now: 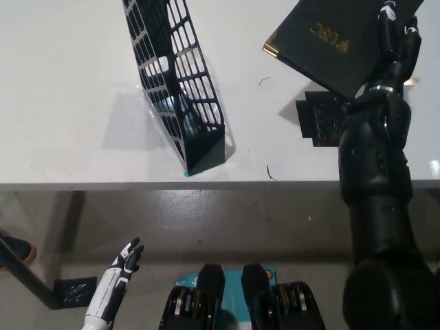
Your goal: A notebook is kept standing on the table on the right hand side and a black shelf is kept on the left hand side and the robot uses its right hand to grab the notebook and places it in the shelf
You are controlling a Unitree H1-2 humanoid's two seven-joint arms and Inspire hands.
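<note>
Head view: the white table [62, 82] fills the upper half, and its front edge runs straight across just below the foot of the shelf [180, 86]. There is 1 black lattice shelf, standing tilted at the left-centre, its narrow end almost at the table's front edge. Bare tabletop lies wide to its left and in the gap between it and the notebook [337, 41].

There is 1 notebook, dark-covered with gold lettering, held off the table at the upper right, tilted, well apart from the shelf. Its top corner is cut off by the picture's upper edge. The black right hand [392, 51] grips it along the right side, fingers wrapped over the cover. The lettering is too small to read surely.

A flat dark square patch [320, 120] lies on the table under the notebook, partly hidden by the right arm.

The white left hand [117, 282] rests low at the lower left, below the table's edge, fingers spread apart, holding nothing.
</note>
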